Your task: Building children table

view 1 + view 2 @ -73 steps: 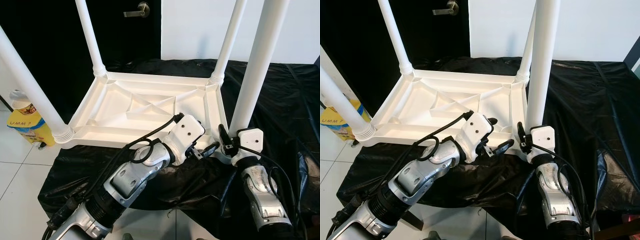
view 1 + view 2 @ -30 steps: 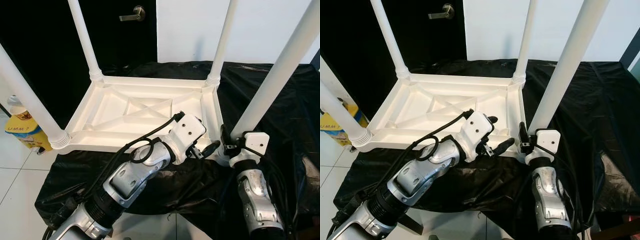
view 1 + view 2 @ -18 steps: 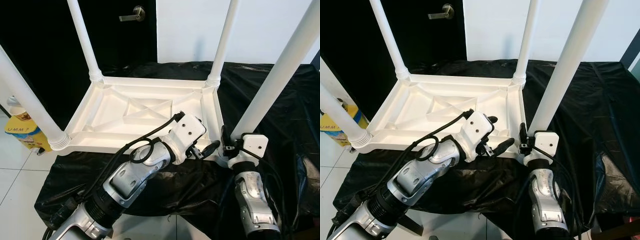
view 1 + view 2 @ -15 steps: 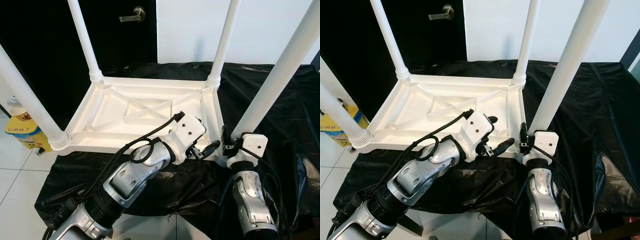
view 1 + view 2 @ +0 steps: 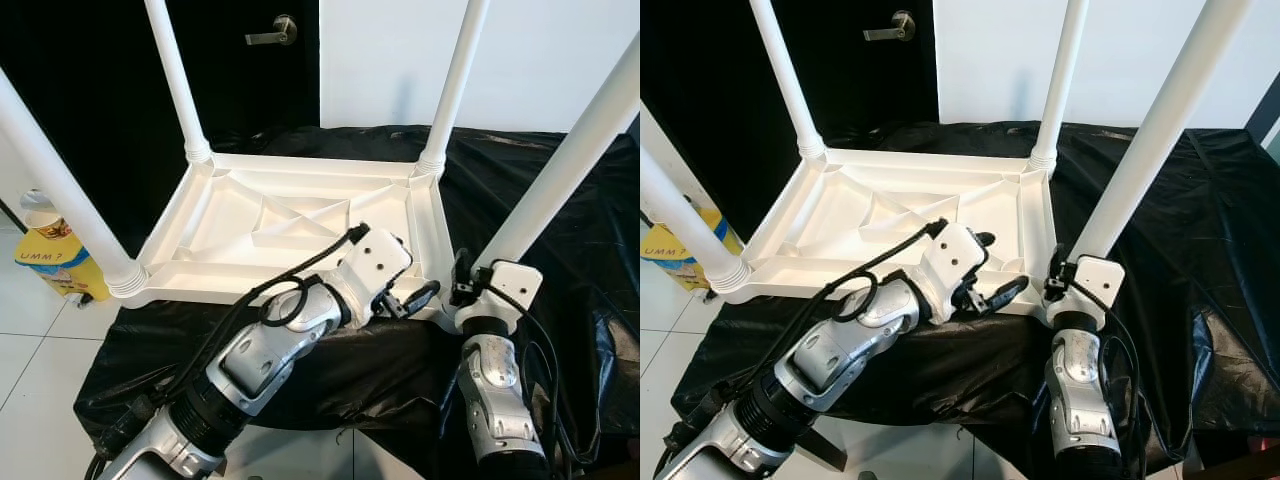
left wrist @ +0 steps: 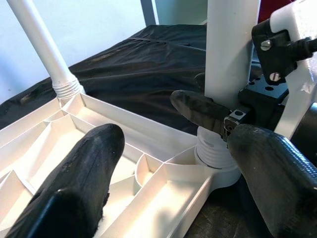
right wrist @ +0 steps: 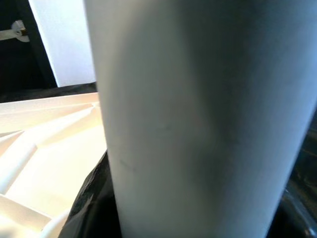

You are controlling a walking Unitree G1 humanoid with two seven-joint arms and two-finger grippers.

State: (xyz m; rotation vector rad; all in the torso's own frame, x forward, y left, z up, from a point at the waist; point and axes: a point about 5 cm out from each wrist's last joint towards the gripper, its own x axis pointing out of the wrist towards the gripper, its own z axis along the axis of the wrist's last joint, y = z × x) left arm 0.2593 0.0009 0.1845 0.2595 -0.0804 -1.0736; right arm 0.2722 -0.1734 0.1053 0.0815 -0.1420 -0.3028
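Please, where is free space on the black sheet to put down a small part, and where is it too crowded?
Free: the black sheet right of the tabletop, beyond the near right leg. Also the strip behind the tabletop, by the wall. Crowded: the near right corner, where the left gripper and right gripper meet at that leg.

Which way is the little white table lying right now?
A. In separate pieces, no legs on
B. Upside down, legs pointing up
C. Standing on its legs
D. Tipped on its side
B: the table shows its ribbed underside on the black sheet, with all four legs rising from the corners.
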